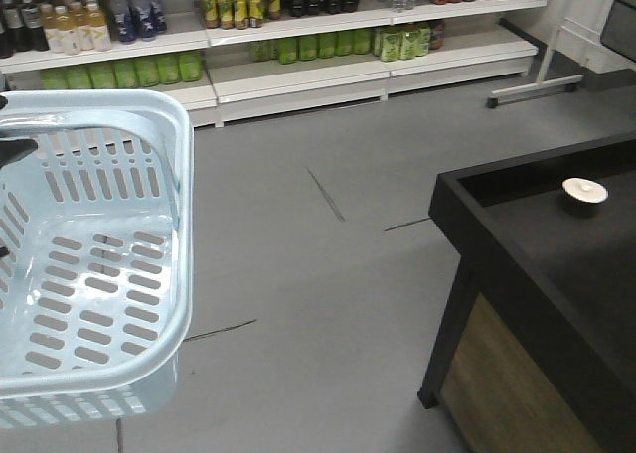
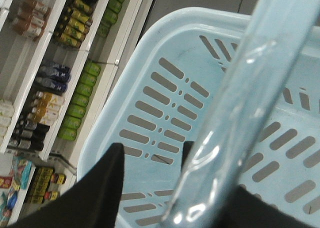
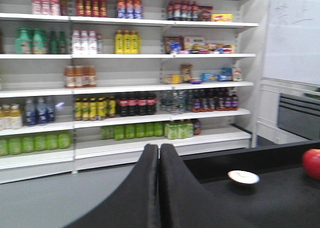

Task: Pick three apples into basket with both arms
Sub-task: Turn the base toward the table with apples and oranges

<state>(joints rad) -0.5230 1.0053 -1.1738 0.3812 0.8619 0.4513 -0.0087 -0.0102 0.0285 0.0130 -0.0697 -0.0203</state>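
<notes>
Red and rounded, one apple [image 3: 312, 163] shows at the right edge of the right wrist view, resting on the black table [image 3: 270, 203]; we cannot find any other apple. Well apart from it, the pale blue basket [image 1: 184, 175] hangs at the left of the front view, clear of the grey floor [image 1: 318, 304], its slotted bottom bare.

In the left wrist view the basket's glossy handle [image 2: 250, 88] runs across the left gripper [image 2: 152, 148]. One dark finger [image 2: 100, 188] stands left of the handle, and the other sits behind the handle. We cannot tell whether the claw is clamped on it.

The right gripper [image 3: 160, 147] has its fingers pressed together with nothing between them, pointing over the table's near edge.

White shelves [image 1: 298, 75] line the far wall, stocked with rows of green, yellow and dark bottles [image 1: 149, 71]. A small white dish [image 1: 584, 191] sits on the table, between the right gripper and the apple in the right wrist view.
</notes>
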